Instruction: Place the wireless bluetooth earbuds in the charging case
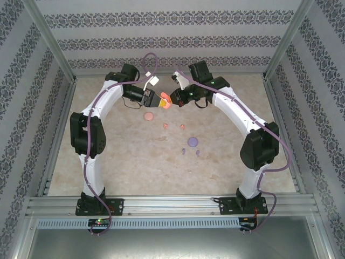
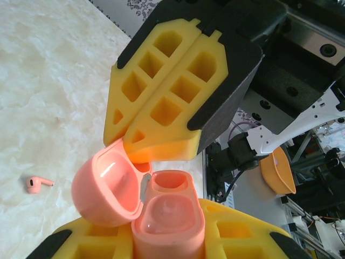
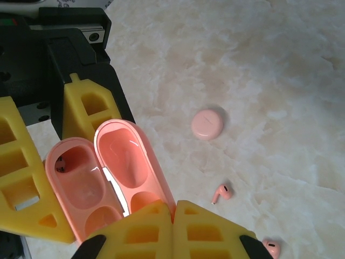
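Aloft, the open salmon-pink plastic charging case [image 2: 168,208] is clamped by the left gripper [image 2: 164,242], its lid [image 3: 129,159] pinched by the almost shut right gripper [image 3: 173,213]; 2 tiny pink earbuds [image 3: 221,192] on the table [image 3: 269,65], presumably light and slippery, are best pinched at the bulb.

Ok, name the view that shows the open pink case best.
Right wrist: the pink case is open with both halves' insides facing the camera. Left wrist shows it close, its base cropped. Top external shows it as a tiny pink blob.

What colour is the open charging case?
Salmon pink; the case shows best in the right wrist view.
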Action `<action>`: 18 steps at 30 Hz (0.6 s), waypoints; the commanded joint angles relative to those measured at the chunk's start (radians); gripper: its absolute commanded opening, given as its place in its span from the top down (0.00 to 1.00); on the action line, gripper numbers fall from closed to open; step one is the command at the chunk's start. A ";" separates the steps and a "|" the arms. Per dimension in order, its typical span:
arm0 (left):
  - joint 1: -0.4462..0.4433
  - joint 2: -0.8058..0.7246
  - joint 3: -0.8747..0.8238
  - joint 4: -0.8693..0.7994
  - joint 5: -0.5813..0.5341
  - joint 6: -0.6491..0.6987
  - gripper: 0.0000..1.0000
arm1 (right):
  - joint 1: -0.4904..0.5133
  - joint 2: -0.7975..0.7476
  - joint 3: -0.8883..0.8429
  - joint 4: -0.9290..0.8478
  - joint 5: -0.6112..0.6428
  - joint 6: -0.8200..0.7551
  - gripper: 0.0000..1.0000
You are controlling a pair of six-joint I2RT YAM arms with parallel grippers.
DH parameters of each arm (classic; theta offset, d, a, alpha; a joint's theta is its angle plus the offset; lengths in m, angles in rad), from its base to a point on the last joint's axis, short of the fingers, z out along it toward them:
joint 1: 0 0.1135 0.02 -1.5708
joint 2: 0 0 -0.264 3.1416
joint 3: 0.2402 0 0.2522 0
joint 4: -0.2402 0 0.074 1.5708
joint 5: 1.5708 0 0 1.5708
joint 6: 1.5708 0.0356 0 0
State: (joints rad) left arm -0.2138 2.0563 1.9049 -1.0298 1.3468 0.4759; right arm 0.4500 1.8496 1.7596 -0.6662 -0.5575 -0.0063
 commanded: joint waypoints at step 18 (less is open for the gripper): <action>0.065 -0.324 -0.355 0.681 -0.219 -0.418 1.00 | -0.068 -0.341 -0.304 0.148 0.106 0.300 0.37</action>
State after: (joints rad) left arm -0.1581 1.8492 1.6245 -0.6487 1.2457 0.2356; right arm 0.3752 1.5101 1.5105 -0.5434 -0.5079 0.2138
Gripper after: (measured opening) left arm 0.235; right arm 0.625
